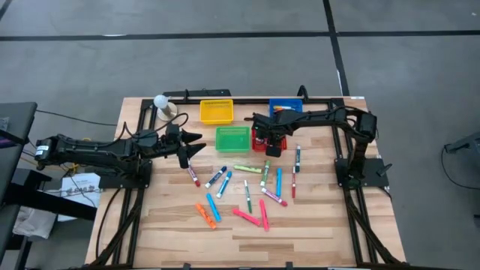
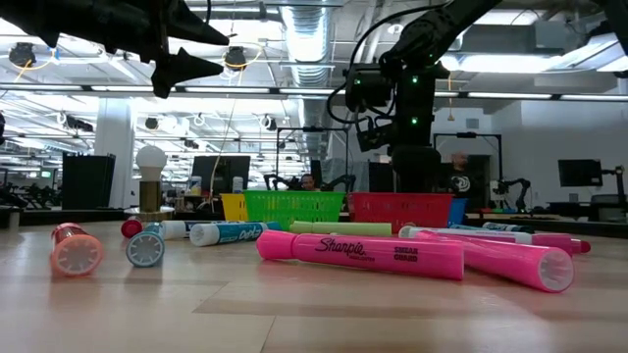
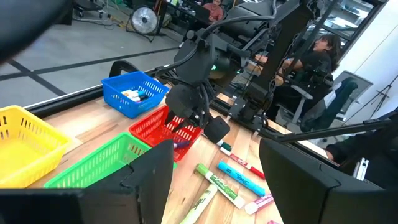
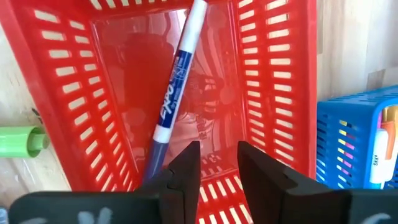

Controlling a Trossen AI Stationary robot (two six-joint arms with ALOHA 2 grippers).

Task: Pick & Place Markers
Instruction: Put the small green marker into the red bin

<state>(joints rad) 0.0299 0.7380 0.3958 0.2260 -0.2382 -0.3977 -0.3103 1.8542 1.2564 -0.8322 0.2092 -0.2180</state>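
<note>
Right gripper (image 4: 214, 165) hovers over red basket (image 4: 273, 93), centre frame, fingers slightly parted, empty; blue Expo marker (image 4: 176, 81) lies inside basket. Left gripper (image 1: 191, 145) wide open, empty, centre-left. Risk: descending fingers snag basket rim, dragging it.

The table (image 1: 172, 240) is a light wood-plank surface with dark rails along its edges. Four mesh baskets rest at the far side: yellow basket (image 1: 216, 112), green basket (image 1: 232, 139), red basket (image 1: 264, 139) and blue basket (image 1: 286, 109). A white bulb (image 1: 160, 101) stands near the far left corner. Loose markers (image 1: 247, 196) lie scattered flat across the middle, between both arm bases.
</note>
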